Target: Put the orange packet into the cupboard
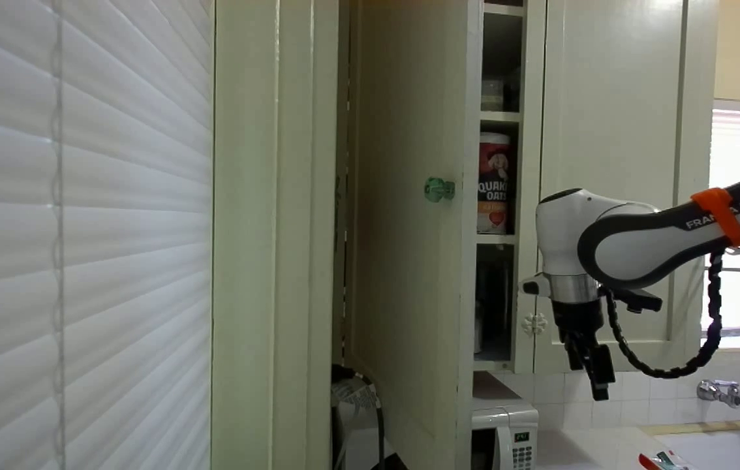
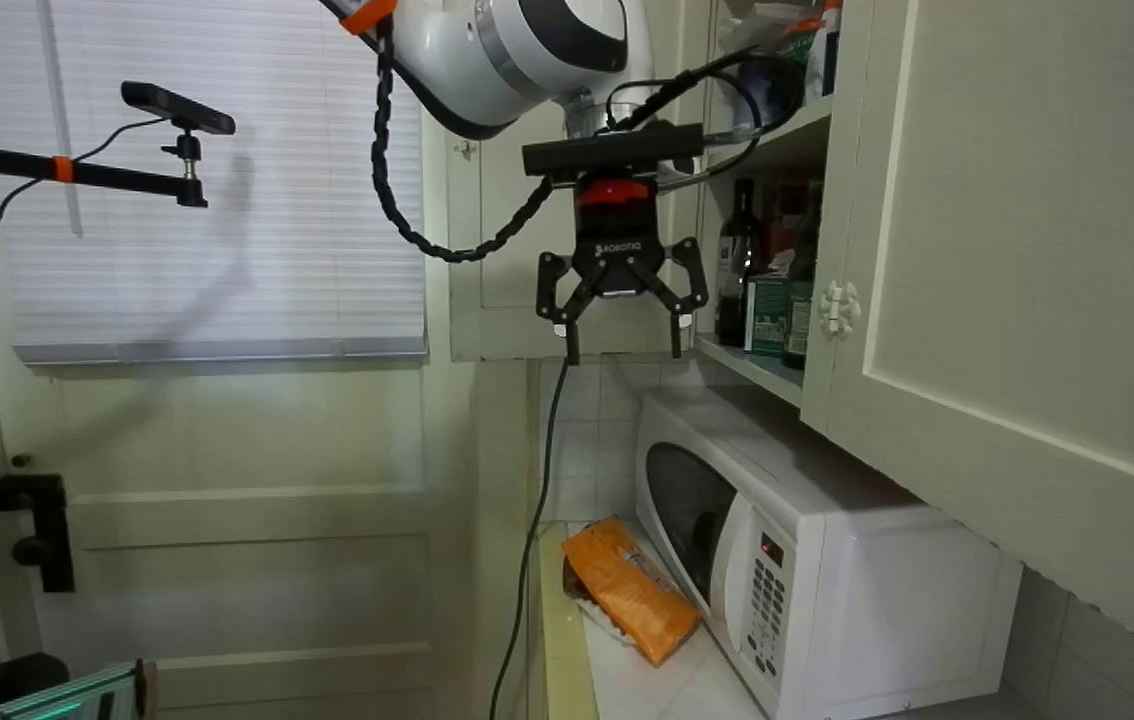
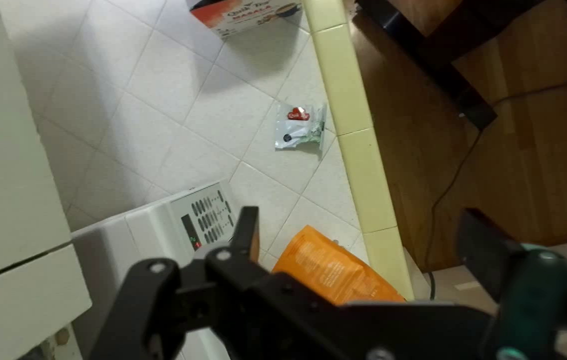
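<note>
Orange packet (image 2: 630, 590) lies well below the gripper (image 2: 624, 345) (spread wide).

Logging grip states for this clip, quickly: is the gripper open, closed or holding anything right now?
Gripper: open, holding nothing; the orange packet lies lower down, clear of it.

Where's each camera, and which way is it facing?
An exterior view, beside the cupboard: faces a panelled door; arm and gripper above.
An exterior view, beside a slatted blind: faces the open cupboard; arm and gripper at right.
Wrist view, on the arm: looks down at the orange packet; fingers below.
Both exterior views share microwave and cupboard.
</note>
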Motion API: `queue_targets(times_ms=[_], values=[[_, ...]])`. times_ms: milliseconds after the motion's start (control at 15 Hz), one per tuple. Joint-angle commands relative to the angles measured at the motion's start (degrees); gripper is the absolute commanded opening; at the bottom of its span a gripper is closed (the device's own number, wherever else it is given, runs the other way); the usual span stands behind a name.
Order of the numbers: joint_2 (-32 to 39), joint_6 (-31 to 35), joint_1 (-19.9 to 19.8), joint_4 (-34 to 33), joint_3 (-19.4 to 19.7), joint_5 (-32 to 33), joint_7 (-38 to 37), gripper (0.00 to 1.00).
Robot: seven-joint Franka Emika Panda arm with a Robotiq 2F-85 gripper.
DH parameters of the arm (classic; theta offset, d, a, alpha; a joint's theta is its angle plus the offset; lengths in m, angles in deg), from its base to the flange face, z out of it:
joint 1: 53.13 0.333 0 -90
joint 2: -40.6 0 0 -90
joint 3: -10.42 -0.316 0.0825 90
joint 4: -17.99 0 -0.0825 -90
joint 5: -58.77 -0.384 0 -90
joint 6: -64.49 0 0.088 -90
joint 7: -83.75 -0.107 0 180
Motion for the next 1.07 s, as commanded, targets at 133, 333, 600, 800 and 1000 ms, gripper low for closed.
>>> queue_targets(times_ms=[133,333,600,800,1000], values=[[1.1,10.4,0.8,2.6,-3.1,7.6,-1.4,1.00],[1.6,15.0,1.2,4.7,-4.2,9.2,-1.5,1.00],[2.8,22.1,1.5,8.3,-5.4,12.3,-3.6,1.00],[3.9,28.6,1.2,11.6,-6.3,16.2,-7.5,1.00],[5.3,38.0,0.7,15.6,-7.0,22.5,-13.8,1.00]])
